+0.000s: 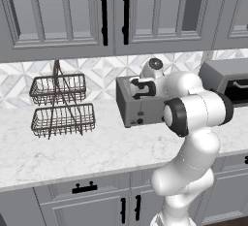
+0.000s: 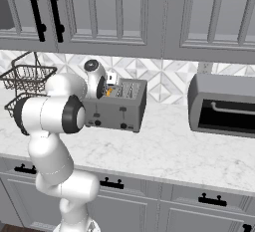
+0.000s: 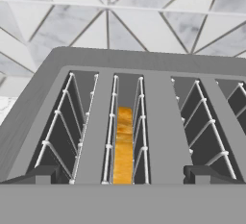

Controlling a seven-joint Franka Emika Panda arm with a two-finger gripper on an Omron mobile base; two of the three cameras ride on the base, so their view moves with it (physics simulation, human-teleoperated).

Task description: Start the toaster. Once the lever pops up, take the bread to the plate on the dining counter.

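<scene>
The bread (image 3: pixel 124 146) stands on edge in the toaster (image 3: pixel 144 122)'s second slot from the left, crust upward (a light, crumbly slice, I judge). The gripper (image 3: pixel 122 175) hangs above, jaws wide apart; pinch its flat faces gently.

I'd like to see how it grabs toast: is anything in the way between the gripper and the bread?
Nothing visible blocks it. The open gripper hangs right above the toaster, and the bread stands in the second slot from the left, between the wire guides.
</scene>
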